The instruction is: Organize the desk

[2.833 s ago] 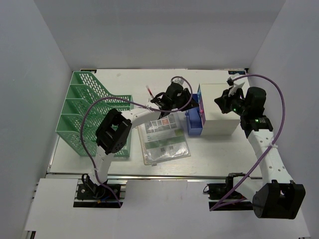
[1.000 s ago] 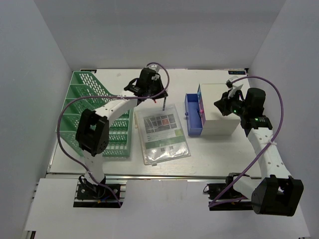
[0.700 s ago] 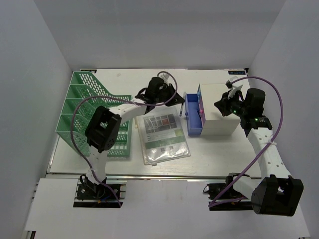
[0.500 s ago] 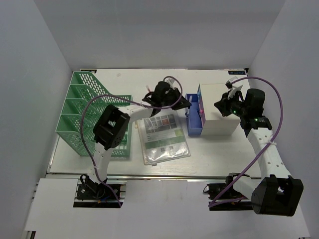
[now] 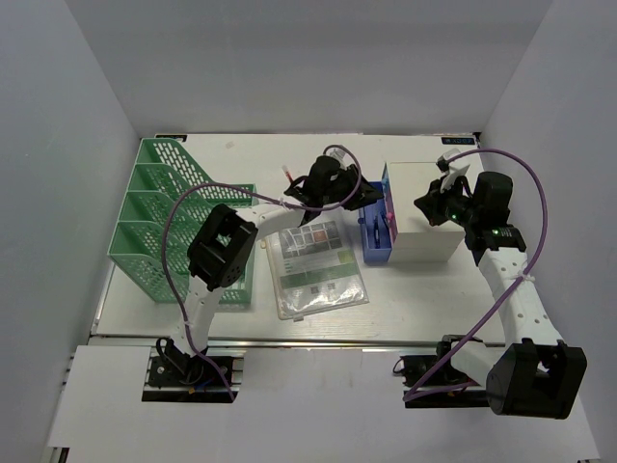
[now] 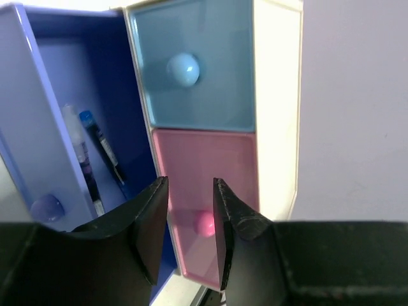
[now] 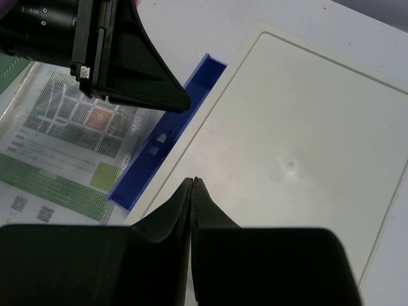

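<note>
Left hand [image 6: 189, 194] has released over the open blue drawer [image 6: 38, 121]; a pen [image 6: 102, 150] now lies inside, one item off the worktop [image 5: 434, 289]. Right hand [image 7: 192, 182] is clenched, empty, above the white box [image 7: 293, 146].

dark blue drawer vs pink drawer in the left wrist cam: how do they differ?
The dark blue drawer is pulled out; the pink drawer is shut. The dark blue drawer shows pens inside; the pink drawer's contents are hidden. Shared: round knobs, a blue knob and a pink knob.
</note>
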### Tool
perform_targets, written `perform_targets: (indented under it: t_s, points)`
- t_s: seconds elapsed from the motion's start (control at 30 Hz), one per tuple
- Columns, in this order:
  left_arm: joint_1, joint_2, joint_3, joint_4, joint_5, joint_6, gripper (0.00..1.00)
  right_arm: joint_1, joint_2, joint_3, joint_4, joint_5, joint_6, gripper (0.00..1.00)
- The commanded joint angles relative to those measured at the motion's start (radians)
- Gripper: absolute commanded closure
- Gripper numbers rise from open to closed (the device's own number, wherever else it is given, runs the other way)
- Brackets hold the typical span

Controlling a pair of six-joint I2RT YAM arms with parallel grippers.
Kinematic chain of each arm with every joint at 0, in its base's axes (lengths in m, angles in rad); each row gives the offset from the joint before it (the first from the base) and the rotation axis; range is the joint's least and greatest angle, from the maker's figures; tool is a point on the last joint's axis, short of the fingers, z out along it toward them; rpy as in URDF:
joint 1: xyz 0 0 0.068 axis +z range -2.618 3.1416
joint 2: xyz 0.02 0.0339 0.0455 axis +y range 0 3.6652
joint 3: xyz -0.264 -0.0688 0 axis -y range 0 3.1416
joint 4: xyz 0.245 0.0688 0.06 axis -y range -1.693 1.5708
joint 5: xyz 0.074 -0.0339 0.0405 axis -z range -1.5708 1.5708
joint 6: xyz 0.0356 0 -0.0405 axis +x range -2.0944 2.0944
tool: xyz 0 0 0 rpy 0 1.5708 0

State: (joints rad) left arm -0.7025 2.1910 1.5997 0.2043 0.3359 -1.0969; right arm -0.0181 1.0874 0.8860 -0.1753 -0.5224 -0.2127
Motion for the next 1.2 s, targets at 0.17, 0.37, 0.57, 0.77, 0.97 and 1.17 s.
perform_targets:
  t_s: [0.17,0.37,0.57,0.77,0.97,1.17]
  points:
    - [0.011,-0.063,0.062,-0.075,-0.069,0.073,0.74,-0.005,-0.023,-0.004,0.036,-0.001,-0.007,1.0]
    - [0.09,-0.123,0.115,-0.405,-0.242,0.358,1.0,-0.002,-0.011,-0.001,0.014,-0.033,-0.034,0.73]
    - [0.158,-0.05,0.222,-0.658,-0.497,0.482,0.54,0.0,-0.007,0.01,-0.001,-0.057,-0.05,0.6]
    - [0.167,0.119,0.471,-0.833,-0.741,0.523,0.4,0.001,-0.012,0.007,0.005,-0.06,-0.042,0.61]
    - [0.176,0.239,0.594,-0.864,-0.798,0.548,0.4,0.0,-0.014,0.007,0.007,-0.054,-0.04,0.61]
    - [0.185,0.254,0.563,-0.852,-0.845,0.545,0.4,0.0,-0.018,0.004,0.01,-0.05,-0.04,0.61]
